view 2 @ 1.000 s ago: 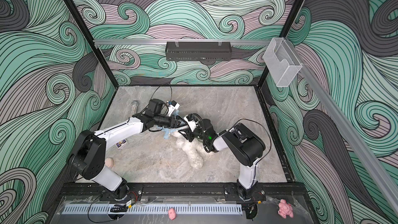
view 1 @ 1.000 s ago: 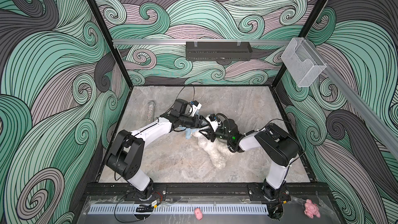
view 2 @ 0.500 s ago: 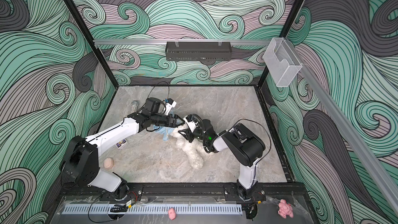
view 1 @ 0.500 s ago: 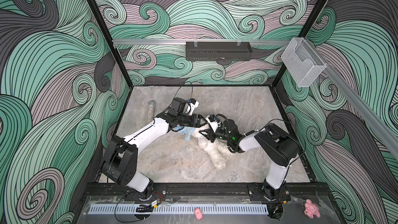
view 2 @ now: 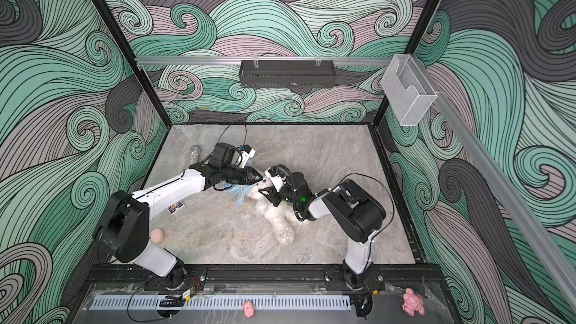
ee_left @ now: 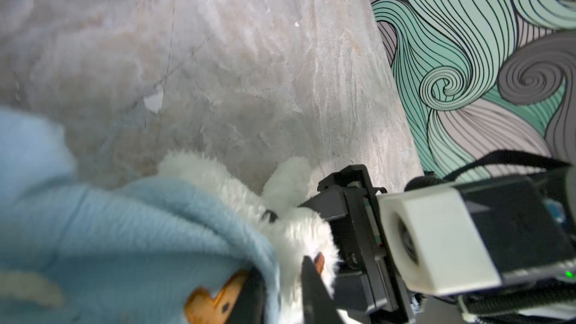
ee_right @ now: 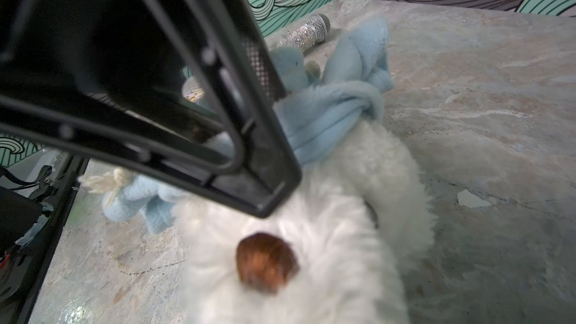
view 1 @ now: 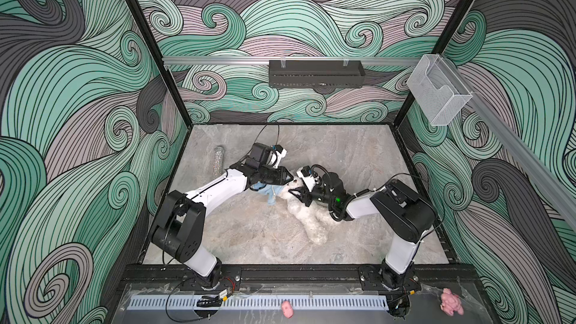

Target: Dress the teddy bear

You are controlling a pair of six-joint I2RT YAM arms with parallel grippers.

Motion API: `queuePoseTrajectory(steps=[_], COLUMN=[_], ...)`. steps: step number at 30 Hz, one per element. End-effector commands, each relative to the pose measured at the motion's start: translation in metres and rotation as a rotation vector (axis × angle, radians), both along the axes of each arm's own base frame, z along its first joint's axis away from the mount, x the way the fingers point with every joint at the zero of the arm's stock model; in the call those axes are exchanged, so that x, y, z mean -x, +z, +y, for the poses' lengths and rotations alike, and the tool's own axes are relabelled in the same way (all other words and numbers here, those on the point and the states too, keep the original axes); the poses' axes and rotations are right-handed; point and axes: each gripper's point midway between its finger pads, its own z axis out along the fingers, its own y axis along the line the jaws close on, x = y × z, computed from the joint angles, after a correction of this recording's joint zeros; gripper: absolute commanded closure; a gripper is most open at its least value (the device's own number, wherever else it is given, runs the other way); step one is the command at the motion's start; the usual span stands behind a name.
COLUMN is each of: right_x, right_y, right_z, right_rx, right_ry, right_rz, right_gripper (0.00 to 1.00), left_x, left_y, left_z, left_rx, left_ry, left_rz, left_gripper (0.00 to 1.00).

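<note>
Both top views showed the bear [view 1: 307, 216] lying near the middle of the table [view 1: 358, 151]. Its long axis ran from 11 to 5 o'clock, with the head at the 11 end and the legs at 5. Both my wrist cameras caught its brown nose [ee_right: 265, 263], with the face turned up. Only the left wrist view showed an ear [ee_left: 286, 179]. A top view showed a small card [view 2: 175, 207] at 8 o'clock, beside my left arm. My left gripper [ee_left: 277, 282] pinched the edge of the blue garment [ee_left: 140, 229] at the bear's head. My right gripper [view 1: 297, 196] sat against the head from 3 o'clock. It was partly open, not clamped.
</note>
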Motion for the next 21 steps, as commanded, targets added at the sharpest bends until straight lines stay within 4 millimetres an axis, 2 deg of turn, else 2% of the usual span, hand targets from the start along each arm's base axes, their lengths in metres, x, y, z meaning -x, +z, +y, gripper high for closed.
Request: queuePoseTrajectory(steps=[1, 4, 7, 9, 10, 11, 17, 21], right_x=[0.005, 0.008, 0.011, 0.013, 0.013, 0.014, 0.016, 0.025], right_y=[-0.015, -0.024, -0.021, -0.017, -0.015, -0.014, -0.002, 0.005], right_z=[-0.011, -0.019, -0.023, -0.028, -0.030, -0.034, -0.055, -0.059], right_rx=[0.109, 0.205, 0.238, 0.272, 0.295, 0.320, 0.420, 0.418], right_ry=[-0.020, -0.022, -0.024, -0.027, -0.036, -0.046, -0.123, -0.122], right_rz=[0.019, 0.057, 0.069, 0.087, 0.102, 0.118, 0.170, 0.221], right_gripper=[0.64, 0.55, 0.44, 0.34, 0.23, 0.18, 0.08, 0.06], left_x=[-0.009, -0.006, -0.006, -0.005, -0.005, -0.005, -0.007, -0.008], left_y=[0.013, 0.024, 0.025, 0.019, 0.015, 0.011, 0.005, 0.005], left_z=[-0.004, -0.004, 0.000, 0.003, 0.004, 0.005, 0.006, 0.006], left_rx=[0.033, 0.056, 0.052, 0.041, 0.037, 0.034, 0.039, 0.043], left_ry=[-0.007, -0.022, -0.010, -0.008, -0.008, -0.006, 0.003, 0.001], left_rz=[-0.030, -0.065, -0.072, -0.060, -0.051, -0.041, -0.030, -0.031], left_gripper=[0.89, 0.92, 0.96, 0.97, 0.98, 0.98, 1.00, 1.00])
